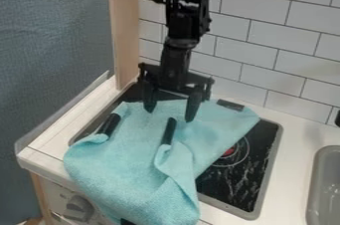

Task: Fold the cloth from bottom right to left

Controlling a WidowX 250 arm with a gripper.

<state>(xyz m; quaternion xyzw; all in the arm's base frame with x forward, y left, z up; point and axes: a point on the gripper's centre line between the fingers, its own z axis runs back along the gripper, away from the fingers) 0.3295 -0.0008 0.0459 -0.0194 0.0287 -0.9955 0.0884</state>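
While the turquoise cloth (123, 167) lay spread across the black cooktop (229, 184), its near end hung over the front edge of the white tabletop (298, 137). Its right edge ran at a slant from a rounded far-right corner down toward the middle of the near side, so the right part of the cooktop was exposed. A loose ridge ran down the cloth right of its middle, with a tucked crease below. Four dark strips were noted on the cloth: one at upper left, where the fabric bunched at its lower end; one near the middle, upright along a crease; one by the far-right corner; one partly visible at the bottom.

The hand (170, 115), black, hung pointing down over the far part of the cloth. State: released, the two fingers well apart, nothing gripped. The middle strip was just below the space between the fingertips. Whether either fingertip touched the fabric, could not tell.

On the cooktop, right of the cloth, a burner ring (232, 152) with a red centre was partly covered. The front panel at lower left carried a grey knob (78, 209). A grey sink (318, 184) was set at the right, and white wall tiles (266, 35) stood behind.
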